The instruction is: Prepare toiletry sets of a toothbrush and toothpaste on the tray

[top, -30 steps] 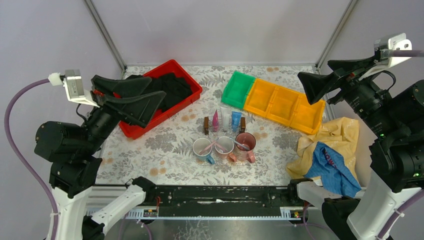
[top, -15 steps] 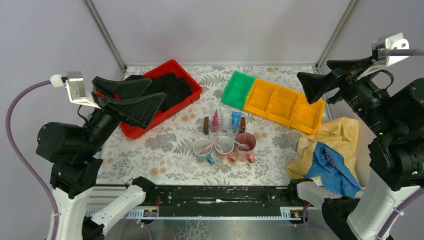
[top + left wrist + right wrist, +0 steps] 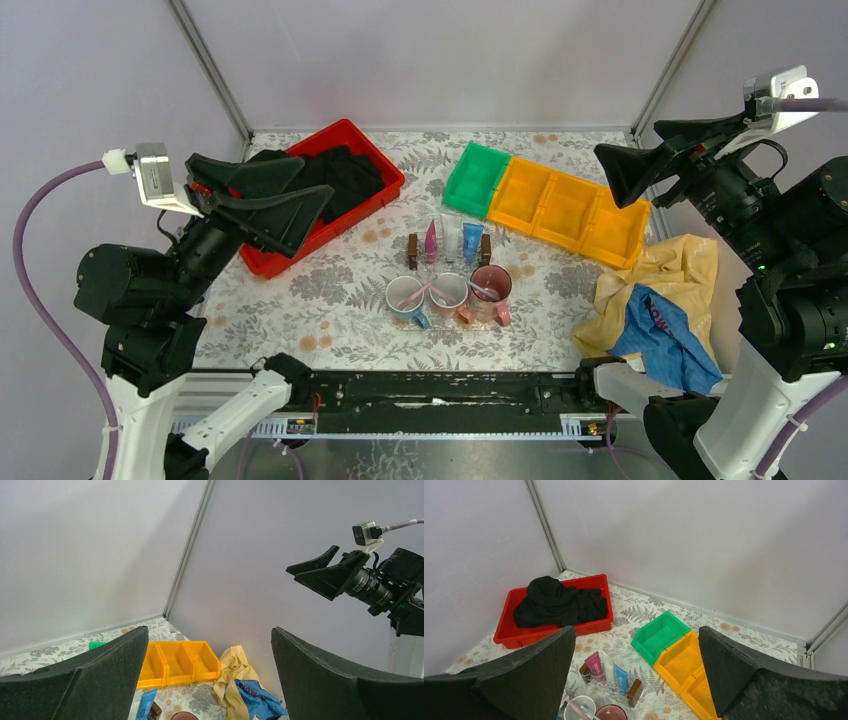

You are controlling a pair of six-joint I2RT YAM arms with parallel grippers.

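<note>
Three mugs stand in a row: white-blue (image 3: 406, 297), pale pink (image 3: 449, 292), dark pink (image 3: 491, 285). Each holds a thin pale toothbrush (image 3: 415, 292). Behind them the magenta (image 3: 431, 240), white (image 3: 451, 238) and blue (image 3: 472, 241) toothpaste tubes stand side by side. They also show in the right wrist view: magenta (image 3: 595, 666), white (image 3: 608, 666), blue (image 3: 621, 676). I cannot make out a tray under them. My left gripper (image 3: 315, 175) is open and empty, high over the red bin. My right gripper (image 3: 622, 160) is open and empty, high above the yellow bins.
A red bin (image 3: 372, 150) holds a black cloth (image 3: 330, 175). A green bin (image 3: 476, 178) and joined yellow bins (image 3: 565, 210) sit at the back right. A yellow cloth (image 3: 670, 275) and a blue cloth (image 3: 665, 335) lie at the right. Dark brown blocks (image 3: 412, 250) flank the tubes.
The left arm has shifted very slightly. Nothing else has moved.
</note>
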